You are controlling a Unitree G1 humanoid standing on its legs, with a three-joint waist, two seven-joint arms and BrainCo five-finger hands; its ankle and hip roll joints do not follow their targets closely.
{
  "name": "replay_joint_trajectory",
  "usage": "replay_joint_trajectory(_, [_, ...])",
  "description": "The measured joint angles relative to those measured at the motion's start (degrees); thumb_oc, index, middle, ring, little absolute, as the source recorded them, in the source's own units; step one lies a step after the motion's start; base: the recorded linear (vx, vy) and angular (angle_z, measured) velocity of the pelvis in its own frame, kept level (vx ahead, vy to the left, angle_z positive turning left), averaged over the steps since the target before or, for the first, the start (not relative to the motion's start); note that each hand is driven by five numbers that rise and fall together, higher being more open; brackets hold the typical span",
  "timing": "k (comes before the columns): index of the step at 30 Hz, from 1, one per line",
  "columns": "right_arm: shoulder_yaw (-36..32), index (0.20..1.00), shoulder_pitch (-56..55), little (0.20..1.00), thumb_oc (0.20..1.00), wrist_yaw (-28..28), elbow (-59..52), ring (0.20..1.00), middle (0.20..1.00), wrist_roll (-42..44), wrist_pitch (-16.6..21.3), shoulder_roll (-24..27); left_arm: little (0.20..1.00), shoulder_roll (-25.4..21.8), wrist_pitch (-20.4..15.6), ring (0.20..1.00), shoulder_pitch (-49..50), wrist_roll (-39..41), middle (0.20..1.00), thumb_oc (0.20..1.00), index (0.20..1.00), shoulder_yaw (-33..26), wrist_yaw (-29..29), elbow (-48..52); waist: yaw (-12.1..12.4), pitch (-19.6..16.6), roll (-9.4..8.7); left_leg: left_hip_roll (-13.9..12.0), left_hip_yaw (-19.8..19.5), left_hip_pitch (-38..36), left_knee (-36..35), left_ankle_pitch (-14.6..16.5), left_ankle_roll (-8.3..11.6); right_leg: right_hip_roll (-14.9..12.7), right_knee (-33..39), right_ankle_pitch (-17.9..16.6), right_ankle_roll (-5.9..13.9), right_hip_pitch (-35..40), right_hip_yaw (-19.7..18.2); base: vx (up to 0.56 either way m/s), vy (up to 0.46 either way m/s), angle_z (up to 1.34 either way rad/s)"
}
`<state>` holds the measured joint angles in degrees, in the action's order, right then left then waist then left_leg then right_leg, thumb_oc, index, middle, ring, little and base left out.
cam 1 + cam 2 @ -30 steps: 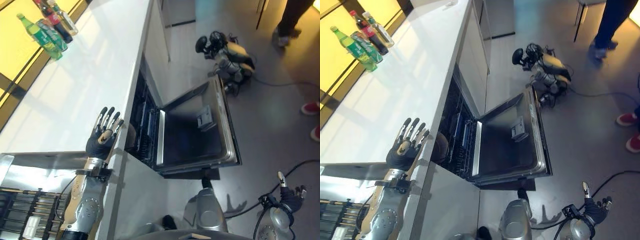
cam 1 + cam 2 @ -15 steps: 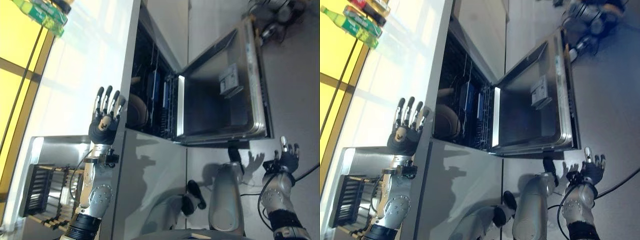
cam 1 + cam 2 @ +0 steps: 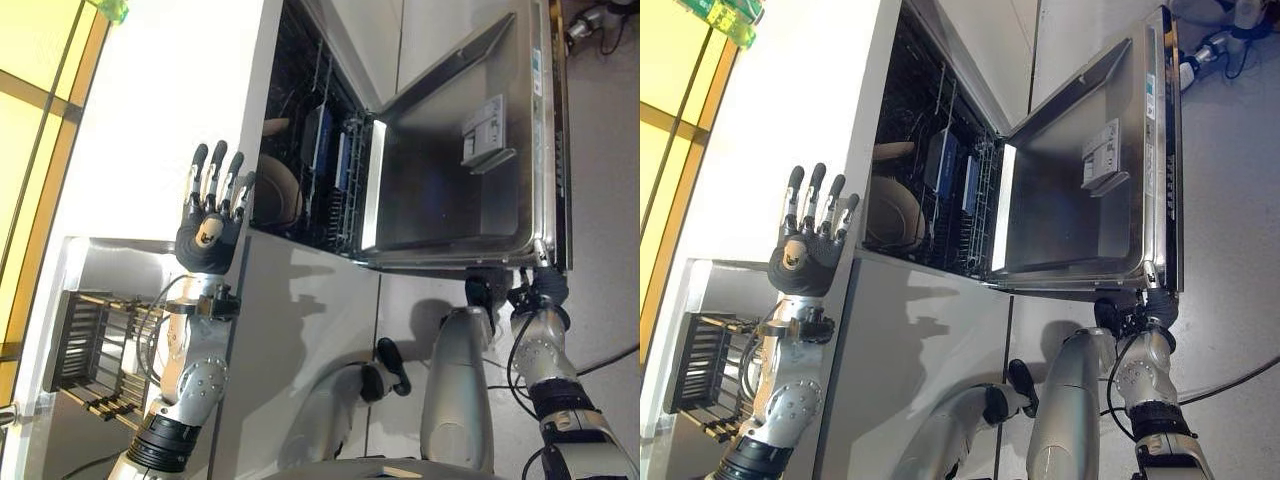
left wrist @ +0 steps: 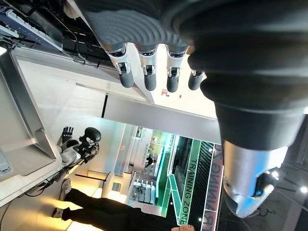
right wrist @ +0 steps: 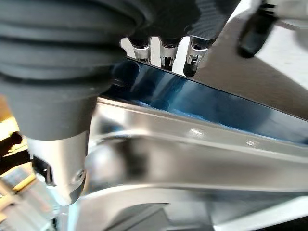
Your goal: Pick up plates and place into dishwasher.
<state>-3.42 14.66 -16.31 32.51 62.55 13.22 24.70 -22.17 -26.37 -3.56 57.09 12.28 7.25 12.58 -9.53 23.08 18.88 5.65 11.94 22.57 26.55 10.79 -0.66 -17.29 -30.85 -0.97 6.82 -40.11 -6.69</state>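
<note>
The left robot hand [image 3: 208, 238] is raised above the edge of the white tabletop [image 3: 140, 130], fingers straight and spread apart, holding nothing; its own wrist view shows the dark-tipped fingers [image 4: 147, 77] in a loose row with only the room beyond them. Just past that hand, below the tabletop's edge, the dishwasher [image 3: 320, 150] stands open, its dark cavity showing wire racks. A brownish plate [image 3: 278, 190] sits on edge in the rack near the front of the cavity, close to the left robot hand but apart from it, and a couple of bluish flat items [image 3: 318, 135] stand further along the rack. The dishwasher door [image 3: 450, 190] hangs folded down, its steel inner face up, with a small detergent compartment [image 3: 487, 130] on it.

The right robot hand [image 3: 540, 290] is at the outer corner of the lowered door, right against its rim. In its wrist view the fingers [image 5: 166, 50] reach onto the shiny metal edge, but I cannot tell whether they are curled around it or only resting against it.

Behind the left arm, a sink [image 3: 100, 262] is sunk in the tabletop and holds a dark wire rack [image 3: 95, 350]. At the far end of the tabletop, a green bottle [image 3: 725, 15] peeks in.
</note>
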Motion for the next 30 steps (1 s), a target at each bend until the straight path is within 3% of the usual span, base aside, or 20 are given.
replay_joint_trajectory(5, [1.92, 1.000, -0.39, 1.000, 1.000, 3.57, -0.16, 1.000, 1.000, 0.02, -1.16, 0.78, 1.000, -0.72, 0.26, 1.000, 0.12, 0.62, 1.000, 1.000, 1.000, -0.35, 0.53, -0.27, 1.05, 0.00, 0.00, -0.10, -1.69, 0.58, -0.13, -0.02, -0.04, 0.11, 1.99, -0.02, 0.02, 0.01, 2.27, -0.01, -0.003, -0.17])
replay_joint_trajectory(14, [6.28, 1.000, -7.79, 1.000, 1.000, 16.30, -8.38, 1.000, 1.000, -5.58, -3.48, 1.21, 1.000, -0.91, 0.84, 1.000, 0.00, 4.89, 1.000, 1.000, 1.000, -2.04, 2.77, -3.54, 1.14, 0.52, -0.69, -0.83, -5.82, -0.98, -2.18, -0.12, -0.21, 1.17, 4.88, 0.04, 0.26, 3.21, 5.98, 0.01, -0.001, 0.01])
replay_joint_trajectory(15, [7.32, 1.000, -8.73, 1.000, 1.000, 17.45, -9.93, 1.000, 1.000, -6.56, -3.79, 1.06, 1.000, -0.82, 0.93, 1.000, -0.18, 4.93, 1.000, 1.000, 1.000, -2.57, 3.02, -3.60, 1.52, 0.70, -0.92, -1.67, -6.17, -1.03, -2.76, -0.21, -0.35, 1.67, 4.75, 0.58, 0.26, 3.74, 6.39, 0.01, -0.038, 0.14])
replay_joint_trajectory(17, [8.78, 1.000, -10.69, 1.000, 1.000, 19.49, -13.10, 1.000, 1.000, -8.33, -3.64, 0.52, 1.000, -1.37, 0.83, 1.000, -0.66, 4.93, 1.000, 1.000, 1.000, -3.47, 3.89, -3.06, 1.67, 2.18, -2.90, -0.93, -5.84, -2.04, -2.29, -0.23, -0.24, 1.07, 5.11, 0.81, 0.19, 4.93, 8.09, 0.01, -0.028, 0.37])
replay_joint_trajectory(18, [8.96, 1.000, -10.93, 1.000, 1.000, 20.30, -14.10, 1.000, 1.000, -10.11, -3.59, 0.68, 1.000, -1.36, 0.82, 1.000, -0.78, 4.94, 1.000, 1.000, 1.000, -3.52, 4.31, -3.11, 1.78, 2.42, -3.23, -0.67, -4.56, -1.41, 2.33, 0.42, -0.62, 0.51, 4.91, 0.79, 0.19, 5.35, 9.33, 0.02, -0.043, 0.20])
replay_joint_trajectory(19, [9.92, 1.000, -11.15, 1.000, 1.000, 20.77, -14.49, 1.000, 1.000, -11.77, -3.61, 1.15, 1.000, -1.18, 0.84, 1.000, -0.51, 4.94, 1.000, 1.000, 1.000, -3.51, 4.71, -3.29, 2.45, 2.27, -3.03, -0.73, -4.15, -1.97, 3.94, 1.73, -2.79, 1.02, 4.63, 0.78, 0.26, 5.80, 10.25, 0.03, -0.059, -0.09])
replay_joint_trajectory(20, [10.94, 1.000, -10.90, 1.000, 1.000, 21.31, -14.81, 1.000, 1.000, -12.89, -3.55, 1.20, 1.000, -1.28, 0.84, 1.000, -0.14, 4.94, 1.000, 1.000, 1.000, -3.90, 5.15, -2.92, 3.49, 1.92, -2.54, -1.30, -5.91, -2.52, 2.42, 2.52, -1.58, 1.68, 3.87, 1.61, 1.85, 5.62, 11.45, 0.04, -0.063, -0.16])
replay_joint_trajectory(21, [10.89, 1.000, -10.83, 1.000, 1.000, 21.78, -15.99, 1.000, 1.000, -14.20, -3.53, 0.75, 1.000, -0.83, 1.00, 1.000, -0.36, 4.94, 1.000, 1.000, 1.000, -4.69, 5.95, -2.75, 4.25, 2.22, -2.96, -1.55, -6.46, -2.72, 2.03, 2.30, -2.10, 1.35, -0.64, 2.89, -1.79, 5.46, 9.52, 0.03, -0.063, 0.23])
replay_joint_trajectory(22, [10.88, 1.000, -10.87, 1.000, 1.000, 21.95, -16.78, 1.000, 1.000, -14.63, -3.24, 0.27, 1.000, -0.86, 0.97, 1.000, -0.29, 4.95, 1.000, 1.000, 1.000, -4.66, 6.27, -2.41, 4.07, 2.55, -3.62, -1.30, -7.31, -2.44, 1.68, 2.21, -2.03, 0.58, -2.74, 4.55, -3.02, 7.78, 8.02, 0.03, -0.066, 0.50])
replay_joint_trajectory(23, [11.02, 1.000, -10.36, 1.000, 1.000, 22.86, -16.94, 1.000, 1.000, -14.86, -2.76, -0.07, 1.000, -1.05, 0.90, 1.000, -0.10, 4.94, 1.000, 1.000, 1.000, -4.97, 6.46, -1.86, 4.90, 2.93, -4.24, -1.08, -7.81, -2.33, 0.37, 2.11, -1.83, -0.33, -1.00, 5.93, -1.11, 9.12, 9.37, 0.03, -0.074, 0.55])
replay_joint_trajectory(26, [12.90, 1.000, -10.32, 1.000, 1.000, 26.22, -19.20, 1.000, 1.000, -16.95, -2.31, -0.70, 1.000, -1.03, 2.12, 1.000, -1.05, 4.93, 1.000, 1.000, 1.000, -4.90, 6.28, -2.16, 5.60, 3.43, -4.87, -0.67, -7.24, -3.85, 1.65, 1.68, -2.36, -1.00, -0.97, 5.95, -2.54, 11.19, 13.45, 0.06, -0.076, 0.50])
replay_joint_trajectory(27, [13.97, 1.000, -9.99, 1.000, 1.000, 26.42, -20.05, 1.000, 1.000, -17.38, -2.31, -0.89, 1.000, -0.77, 2.22, 1.000, -1.47, 4.92, 1.000, 1.000, 1.000, -4.87, 6.17, -1.78, 6.72, 3.71, -5.55, -0.80, -8.77, -4.98, 0.81, 1.19, -1.25, -0.75, -1.40, 6.15, -2.81, 12.16, 14.21, 0.07, -0.077, 0.32])
replay_joint_trajectory(30, [14.66, 1.000, -8.57, 1.000, 1.000, 27.73, -22.34, 1.000, 1.000, -18.18, -1.81, -2.23, 1.000, -0.08, 3.26, 1.000, -1.70, 4.92, 1.000, 1.000, 1.000, -4.82, 6.55, -1.06, 7.51, 3.41, -6.72, -1.48, -10.68, -6.02, -1.73, -0.28, -0.74, 0.21, 0.60, 6.28, -3.06, 15.25, 16.24, 0.08, -0.117, 0.58])
